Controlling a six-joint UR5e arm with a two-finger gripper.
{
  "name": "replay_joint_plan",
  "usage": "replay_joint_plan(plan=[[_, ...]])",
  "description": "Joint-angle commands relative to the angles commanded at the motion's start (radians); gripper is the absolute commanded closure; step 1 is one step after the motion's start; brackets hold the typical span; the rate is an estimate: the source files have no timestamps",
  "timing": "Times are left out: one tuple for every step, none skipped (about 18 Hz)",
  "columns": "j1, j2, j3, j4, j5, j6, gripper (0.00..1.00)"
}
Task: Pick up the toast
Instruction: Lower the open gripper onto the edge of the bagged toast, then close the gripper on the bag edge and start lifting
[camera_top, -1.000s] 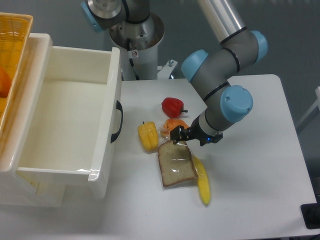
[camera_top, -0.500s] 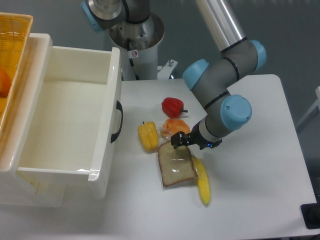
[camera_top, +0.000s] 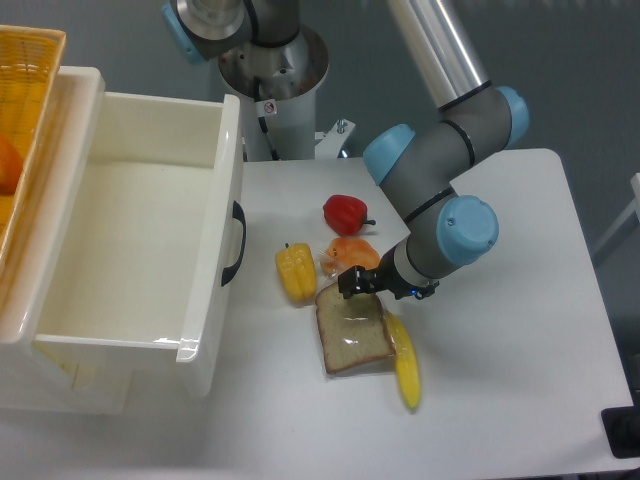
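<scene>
The toast (camera_top: 353, 335), a flat brown slice with a darker crust and a glossy sheen, lies flat on the white table (camera_top: 520, 330) near the middle. My gripper (camera_top: 356, 284) hovers low over the toast's upper edge, just at its rounded top, with the dark fingers pointing down and left. The fingers are small and dark here, but they are open; I cannot tell whether they touch the toast.
A yellow banana (camera_top: 405, 365) lies along the toast's right side. An orange lumpy piece (camera_top: 352, 250), a red pepper (camera_top: 345, 211) and a yellow bell pepper (camera_top: 296, 272) sit just above and left. A large white open drawer (camera_top: 140, 240) fills the left.
The gripper has dropped lower over the toast's top edge. The toast has not moved.
</scene>
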Motion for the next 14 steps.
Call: replay_joint_plan(plan=[[-0.003, -0.003, -0.003, 0.000, 0.002, 0.000, 0.02], [-0.005, -0.003, -0.009, 0.000, 0.002, 0.000, 0.07], [-0.005, 0.000, -0.014, 0.002, 0.002, 0.000, 0.13], [-0.008, 0.000, -0.014, 0.000, 0.002, 0.000, 0.18], [-0.008, 0.001, -0.012, 0.000, 0.002, 0.003, 0.20], [-0.008, 0.001, -0.014, -0.002, 0.003, 0.006, 0.27], [-0.008, 0.003, -0.014, -0.002, 0.005, 0.009, 0.30], [-0.008, 0.006, -0.012, -0.003, 0.006, 0.011, 0.34], [-0.008, 0.006, -0.012, -0.005, 0.006, 0.011, 0.39], [-0.008, 0.008, -0.012, -0.005, 0.006, 0.011, 0.42], [-0.006, 0.009, -0.012, -0.006, 0.008, 0.011, 0.45], [-0.006, 0.012, -0.012, -0.008, 0.008, 0.011, 0.46], [-0.006, 0.017, -0.012, -0.008, 0.008, 0.011, 0.48], [-0.006, 0.017, -0.012, -0.008, 0.008, 0.011, 0.48]])
